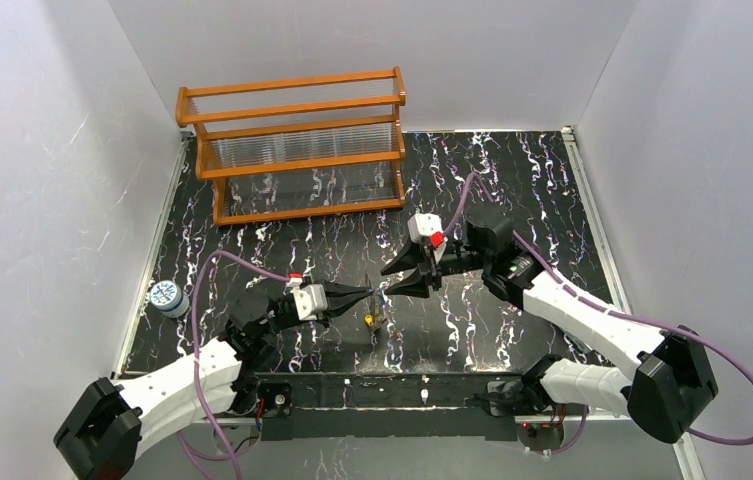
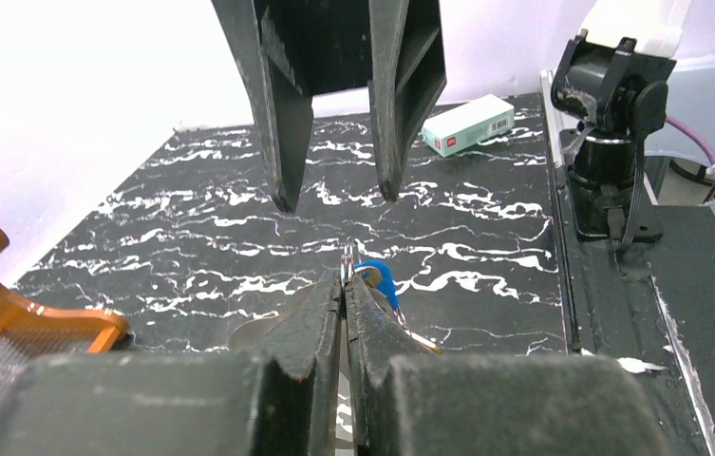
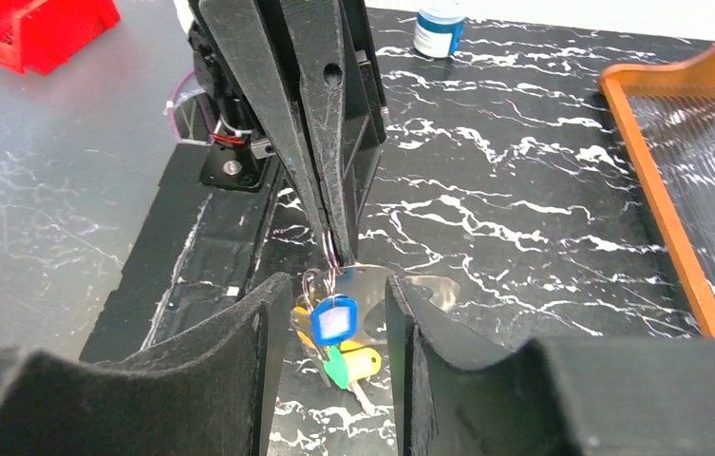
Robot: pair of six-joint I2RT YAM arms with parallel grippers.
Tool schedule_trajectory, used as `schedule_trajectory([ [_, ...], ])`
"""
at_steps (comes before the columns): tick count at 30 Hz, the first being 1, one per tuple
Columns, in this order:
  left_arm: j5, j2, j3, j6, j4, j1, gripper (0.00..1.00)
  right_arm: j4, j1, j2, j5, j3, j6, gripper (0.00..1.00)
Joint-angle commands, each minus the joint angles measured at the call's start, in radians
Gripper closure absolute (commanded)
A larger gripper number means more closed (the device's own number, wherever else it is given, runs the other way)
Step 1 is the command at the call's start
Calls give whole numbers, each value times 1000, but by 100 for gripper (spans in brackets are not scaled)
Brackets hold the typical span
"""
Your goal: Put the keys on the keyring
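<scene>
My left gripper [image 1: 370, 294] is shut on the keyring [image 3: 320, 280], a thin wire loop pinched at its fingertips [image 2: 329, 285]. The keys [image 1: 370, 320] hang from the loop well above the table: a blue one [image 3: 332, 319], a green one [image 3: 337, 366] and a yellow one [image 3: 365, 362]. Only the blue key [image 2: 379, 277] shows beside the shut jaws in the left wrist view. My right gripper [image 3: 336, 283] stands open facing the left one, its fingers on either side of the blue key without touching it. From the left wrist it appears as the right gripper [image 2: 338, 199] with spread fingers.
A wooden rack [image 1: 297, 150] with clear slats stands at the back left. A small blue-and-white container [image 1: 166, 297] sits by the left edge. A pale box [image 2: 467, 124] lies near the right arm's base. A red bin [image 3: 35, 28] sits off the table.
</scene>
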Motion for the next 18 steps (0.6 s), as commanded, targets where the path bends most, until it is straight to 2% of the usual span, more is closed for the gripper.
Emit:
schedule_trajectory([
  [1,27,-15,-3,-24,126,-2,100,122,-3,30,-98,-5,53,52],
  [5,30,-5,-3,-32,139,-2,100,161,-2,58,-121,-7,83,56],
  [10,35,5,-1,-37,152,-3,100,198,-1,84,-124,-13,111,66],
  [13,38,10,1,-42,158,-3,100,198,-1,100,-128,-9,112,77],
  [16,37,7,0,-44,164,-2,100,182,-1,112,-130,-3,109,95],
  [18,34,3,0,-45,165,-2,100,163,-1,116,-125,-4,97,99],
])
